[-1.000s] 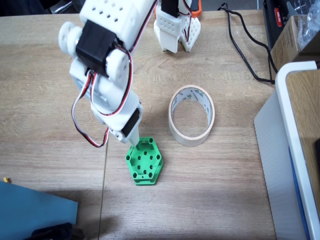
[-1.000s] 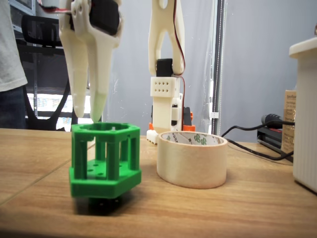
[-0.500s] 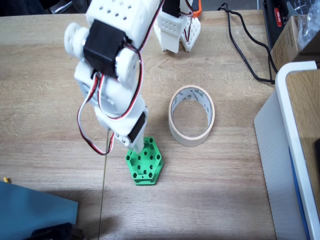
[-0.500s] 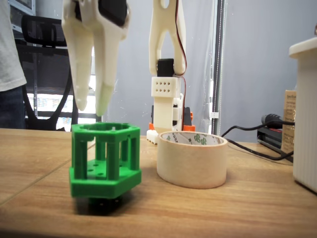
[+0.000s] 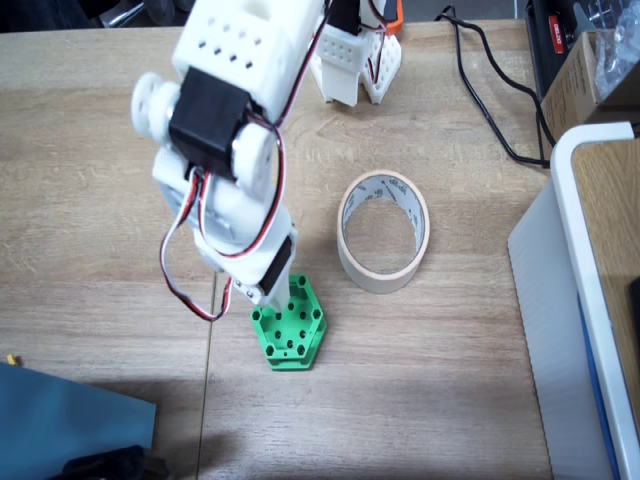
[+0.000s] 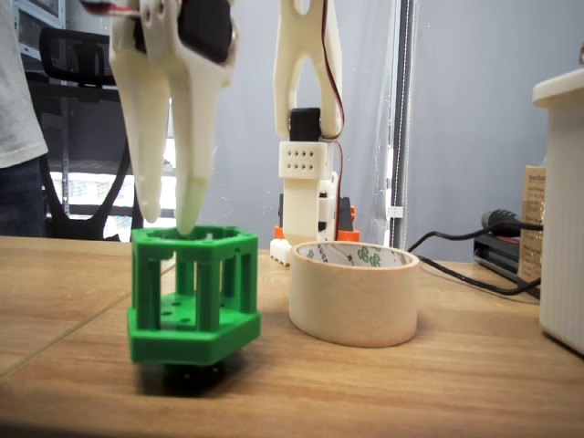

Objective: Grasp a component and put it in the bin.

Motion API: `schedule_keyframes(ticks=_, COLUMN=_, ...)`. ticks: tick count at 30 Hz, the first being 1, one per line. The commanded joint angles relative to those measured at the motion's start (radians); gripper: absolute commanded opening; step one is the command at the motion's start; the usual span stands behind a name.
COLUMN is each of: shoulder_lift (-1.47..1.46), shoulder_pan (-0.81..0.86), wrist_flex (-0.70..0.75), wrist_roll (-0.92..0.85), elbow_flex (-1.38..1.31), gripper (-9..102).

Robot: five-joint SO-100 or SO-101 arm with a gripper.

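Fixed views: your white two-finger gripper [image 6: 169,219] is hovering narrowly parted over the bright green hexagonal plastic component [image 6: 193,294], gripping nothing; the component is sitting on the wooden table [image 5: 420,380], near the cream masking-tape ring [image 5: 384,231].

We see the green hexagonal component [image 6: 193,296] standing on the wooden table [image 6: 383,392], and just to its right the masking-tape roll [image 6: 354,292] lies flat. Above the component's left half the white gripper [image 6: 169,217] hangs with fingers slightly parted, tips at its top rim.
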Motion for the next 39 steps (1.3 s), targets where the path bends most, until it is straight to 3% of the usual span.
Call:
schedule_keyframes(ticks=1, shoulder_lift=-0.003, shoulder_pan=0.002, wrist_flex=-0.012, wrist_roll=0.008, elbow_flex=-0.066, gripper=16)
schedule_keyframes(ticks=17, shoulder_lift=-0.064, shoulder_pan=-0.003, wrist_flex=-0.012, wrist_roll=0.008, elbow_flex=-0.066, gripper=15)
schedule_keyframes(ticks=39, shoulder_lift=-0.046, shoulder_pan=-0.014, wrist_flex=-0.012, wrist_roll=0.008, elbow_flex=-0.067, gripper=0)
